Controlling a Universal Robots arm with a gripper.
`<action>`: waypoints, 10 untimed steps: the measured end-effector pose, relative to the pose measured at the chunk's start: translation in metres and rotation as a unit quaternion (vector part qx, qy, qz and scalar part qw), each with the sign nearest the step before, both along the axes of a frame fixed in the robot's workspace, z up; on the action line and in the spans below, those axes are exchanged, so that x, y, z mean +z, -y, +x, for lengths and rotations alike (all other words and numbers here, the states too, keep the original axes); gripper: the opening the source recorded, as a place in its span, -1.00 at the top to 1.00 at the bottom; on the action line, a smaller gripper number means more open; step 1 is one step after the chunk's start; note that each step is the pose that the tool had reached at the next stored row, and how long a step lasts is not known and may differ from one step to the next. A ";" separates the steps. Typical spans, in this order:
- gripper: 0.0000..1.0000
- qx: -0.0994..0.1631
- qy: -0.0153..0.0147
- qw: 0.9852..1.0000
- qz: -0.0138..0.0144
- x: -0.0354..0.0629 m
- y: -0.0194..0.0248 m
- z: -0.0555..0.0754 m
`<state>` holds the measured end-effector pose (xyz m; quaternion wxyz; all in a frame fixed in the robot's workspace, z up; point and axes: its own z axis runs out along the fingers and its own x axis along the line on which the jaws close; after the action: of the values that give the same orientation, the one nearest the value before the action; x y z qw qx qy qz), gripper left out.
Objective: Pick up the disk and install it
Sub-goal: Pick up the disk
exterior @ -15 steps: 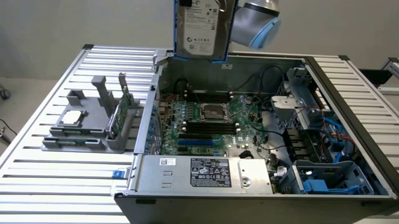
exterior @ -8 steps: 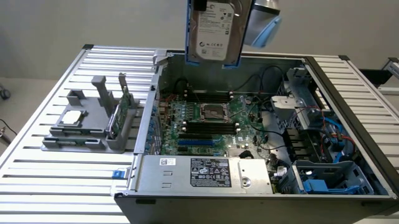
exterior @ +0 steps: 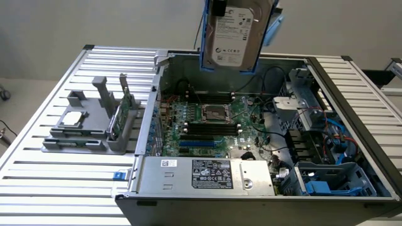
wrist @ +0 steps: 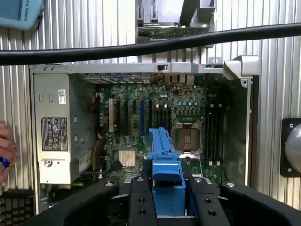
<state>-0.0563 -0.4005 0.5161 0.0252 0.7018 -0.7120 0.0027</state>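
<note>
High above the open grey computer case (exterior: 188, 212), the end effector (wrist: 169, 186) grips the upright silver-grey, blue-framed hard disk (exterior: 236, 33).

A slatted metal table (exterior: 63, 202) carries an open computer case (exterior: 251, 212) and a grey holder (exterior: 94, 125).

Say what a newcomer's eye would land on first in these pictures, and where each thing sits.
The disk, in its blue carrier, hangs in the gripper high above the open case. Below it, the green motherboard covers the case floor, with a grey power supply along the near edge. On the slatted table at the exterior view's left stands a grey holder with a green card.
</note>
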 end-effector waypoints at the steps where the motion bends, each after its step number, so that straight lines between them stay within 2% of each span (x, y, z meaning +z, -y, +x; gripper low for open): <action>1: 0.35 0.000 0.000 1.000 0.000 -0.0001 0.0025 0.003; 6: 0.35 0.000 0.000 1.000 0.000 0.0000 0.0149 0.018; 10: 0.35 0.000 0.000 1.000 0.000 0.0000 0.0266 0.026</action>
<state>-0.0298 -0.4271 0.5161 0.0252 0.7018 -0.7120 0.0027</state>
